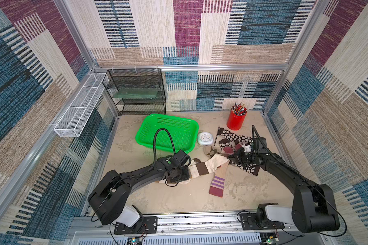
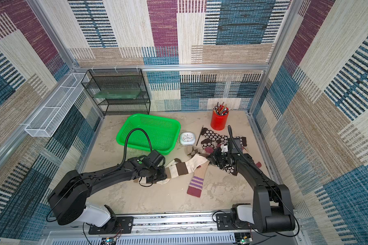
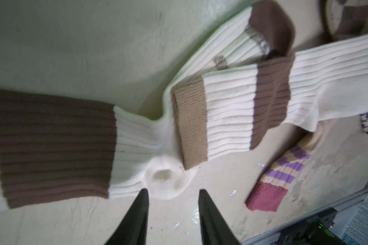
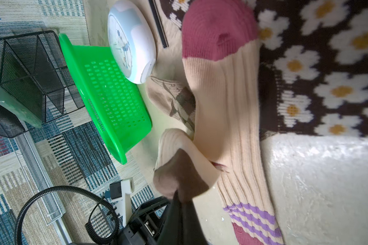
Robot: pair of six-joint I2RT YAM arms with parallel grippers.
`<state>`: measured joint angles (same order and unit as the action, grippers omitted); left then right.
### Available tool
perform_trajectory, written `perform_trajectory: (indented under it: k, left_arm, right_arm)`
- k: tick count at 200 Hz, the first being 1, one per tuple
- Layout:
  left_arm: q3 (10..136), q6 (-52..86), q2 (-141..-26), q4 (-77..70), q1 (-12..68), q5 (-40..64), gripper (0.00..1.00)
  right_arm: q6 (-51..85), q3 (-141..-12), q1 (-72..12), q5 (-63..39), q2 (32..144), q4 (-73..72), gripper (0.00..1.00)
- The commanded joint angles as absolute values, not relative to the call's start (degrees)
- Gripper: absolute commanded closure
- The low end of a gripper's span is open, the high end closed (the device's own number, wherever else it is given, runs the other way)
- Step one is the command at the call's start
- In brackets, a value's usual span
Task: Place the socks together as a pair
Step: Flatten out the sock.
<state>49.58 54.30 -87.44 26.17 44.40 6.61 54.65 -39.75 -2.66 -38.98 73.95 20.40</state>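
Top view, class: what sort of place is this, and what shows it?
Probably a robot test cell: aluminium frame lined with carpet-like panels, left arm and right arm bolted to a front rail, staged socks and green basket.

In the left wrist view the lower cream sock (image 3: 51,144) and the upper cream sock (image 3: 327,74) both run off the edges, and the argyle sock (image 3: 353,21) is a blurred corner patch. In the right wrist view the jaw tips of the right gripper (image 4: 180,194) are buried in the upper cream sock's toe, and the tan sock (image 4: 227,101) has its cuff cut off.
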Motion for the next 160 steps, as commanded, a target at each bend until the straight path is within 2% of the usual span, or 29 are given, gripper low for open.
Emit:
perform_trajectory:
  k: [1,93,131,160]
  left_arm:
    - [50.16,57.41,-89.82,22.37,44.38,7.13,0.60]
    - [55.28,56.43,-97.70,21.71,44.38,5.84,0.70]
    - [56.25,56.37,-96.90,21.77,44.38,5.05,0.83]
    - [56.18,55.72,-95.84,22.28,44.38,6.07,0.88]
  right_arm:
    - [54.64,-39.71,-2.70,-39.32,73.95,19.11,1.00]
    - [54.05,-39.29,-2.68,-39.73,74.76,18.63,1.00]
    - [54.09,-39.46,-2.72,-39.86,74.94,18.59,1.00]
    - [53.88,-39.70,-2.68,-39.88,75.23,18.76,1.00]
